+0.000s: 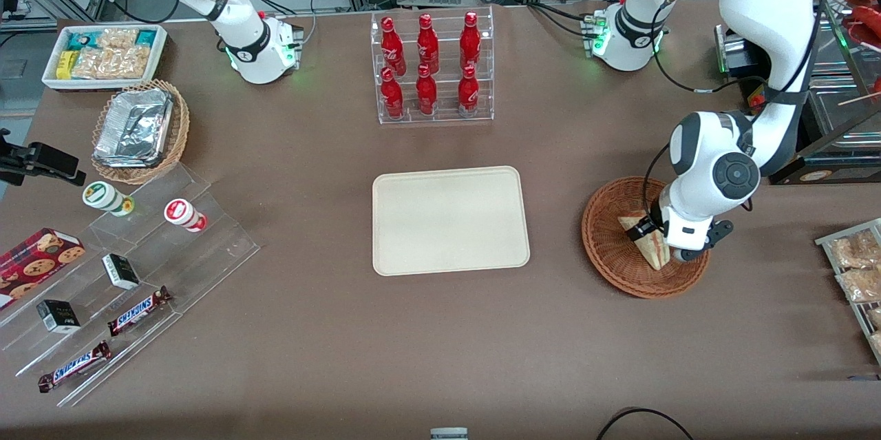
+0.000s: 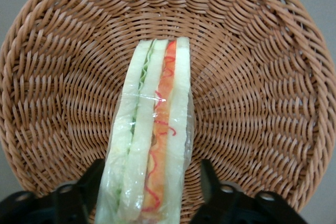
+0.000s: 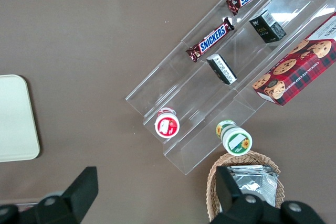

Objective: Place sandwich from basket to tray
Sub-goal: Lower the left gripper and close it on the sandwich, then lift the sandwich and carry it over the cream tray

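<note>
One sandwich (image 2: 149, 135) sits in the basket (image 1: 612, 247), a plastic-wrapped wedge standing on edge with its red-orange and green filling stripes facing up toward the wrist camera. The pincer (image 2: 149, 195) is low inside the basket, its two dark fingers (image 2: 86, 190) spread open and straddling the wedge, one on each bread face. They appear close to the wrapping, though whether they touch it yet I cannot tell; nothing is clamped. Straddling the flat bread faces makes sense, since squeezing there would hold the layers together instead of splaying them.

Seen from the front camera, the sandwich (image 1: 647, 242) lies around the middle of the basket, partly covered by the arm's white wrist. The basket itself rests on the brown table (image 1: 440, 343), toward the working arm's end of it.

Beside the basket, toward the parked arm's end, lies the tray (image 1: 451, 220), flat and bare, apart from the basket with open table between them. That gap gives the arm a short, unobstructed sideways carry once the wedge is lifted over the wicker rim. As a judgement, the task is at the grasping step: closing, lifting and the transfer are not yet done.

Farther from the front camera than the basket, and past the tray, a clear rack of red bottles (image 1: 430, 65) stands well away from the likely path.
</note>
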`<action>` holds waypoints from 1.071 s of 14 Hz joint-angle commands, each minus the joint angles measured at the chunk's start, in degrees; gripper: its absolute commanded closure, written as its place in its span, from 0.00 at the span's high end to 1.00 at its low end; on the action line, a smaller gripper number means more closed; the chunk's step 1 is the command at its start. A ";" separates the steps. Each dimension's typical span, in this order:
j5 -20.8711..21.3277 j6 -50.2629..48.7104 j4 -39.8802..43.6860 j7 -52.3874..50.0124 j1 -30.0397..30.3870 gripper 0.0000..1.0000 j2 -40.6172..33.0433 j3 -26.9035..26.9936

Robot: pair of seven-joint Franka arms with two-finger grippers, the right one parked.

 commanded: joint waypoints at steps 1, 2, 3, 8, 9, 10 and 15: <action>0.26 -2.04 0.16 2.86 0.23 0.00 -0.94 0.21; 0.26 -3.18 0.34 2.95 0.23 0.00 -1.37 0.21; 0.26 -4.67 1.21 3.21 0.14 0.00 -2.25 0.21; 0.35 -18.11 11.40 5.39 -3.28 0.00 -2.17 -1.02; 0.35 -19.78 12.98 7.06 -4.77 0.00 -2.17 -1.02; 0.27 -20.58 13.86 7.69 -6.26 0.00 -2.00 -1.11; -0.70 -19.71 15.27 7.17 -16.19 0.00 -1.21 -1.11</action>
